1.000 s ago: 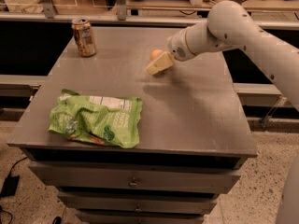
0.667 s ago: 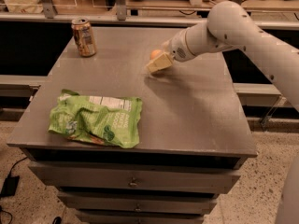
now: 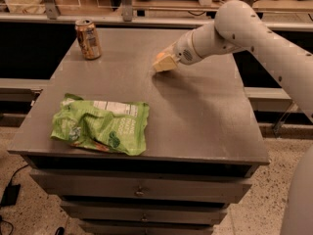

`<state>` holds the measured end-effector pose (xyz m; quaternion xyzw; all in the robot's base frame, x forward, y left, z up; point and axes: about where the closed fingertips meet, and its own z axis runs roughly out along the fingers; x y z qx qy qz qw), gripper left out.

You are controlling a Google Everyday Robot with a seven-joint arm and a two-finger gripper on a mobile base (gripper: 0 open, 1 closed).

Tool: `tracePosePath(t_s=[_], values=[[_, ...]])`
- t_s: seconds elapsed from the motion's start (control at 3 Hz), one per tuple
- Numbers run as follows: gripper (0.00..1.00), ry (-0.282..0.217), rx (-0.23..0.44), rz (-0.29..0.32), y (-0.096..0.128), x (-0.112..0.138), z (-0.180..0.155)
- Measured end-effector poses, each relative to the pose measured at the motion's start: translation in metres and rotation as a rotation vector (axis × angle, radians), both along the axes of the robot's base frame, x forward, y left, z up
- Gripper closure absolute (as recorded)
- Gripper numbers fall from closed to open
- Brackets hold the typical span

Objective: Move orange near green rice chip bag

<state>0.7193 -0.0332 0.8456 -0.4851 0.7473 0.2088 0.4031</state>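
Over table [image 3: 200, 116] back half, gripper [image 3: 163, 64] seemingly clamped round orange [image 3: 158, 57] (well apart from green rice chip bag [image 3: 100, 127]).

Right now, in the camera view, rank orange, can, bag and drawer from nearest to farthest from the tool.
1. Orange, at the tool, over the table's back.
2. Can, back left, and bag, front left: too close to call.
3. Drawer, under the front edge.

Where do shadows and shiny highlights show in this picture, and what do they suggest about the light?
Camera view: a soft shadow lies on the table under the gripper, which is over its far middle with the orange at its tip. Camera view: the green rice chip bag shows crease highlights and the can a sheen, so light likely comes from above.
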Motion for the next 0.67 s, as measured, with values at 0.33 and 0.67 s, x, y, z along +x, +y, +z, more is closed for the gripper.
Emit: tracePosePath(t_s=[0.33, 0.67], values=[[1.0, 0.014, 0.054, 0.038, 0.009, -0.004, 0.01], [1.0, 0.001, 0.101, 0.129, 0.035, -0.026, 0.031]])
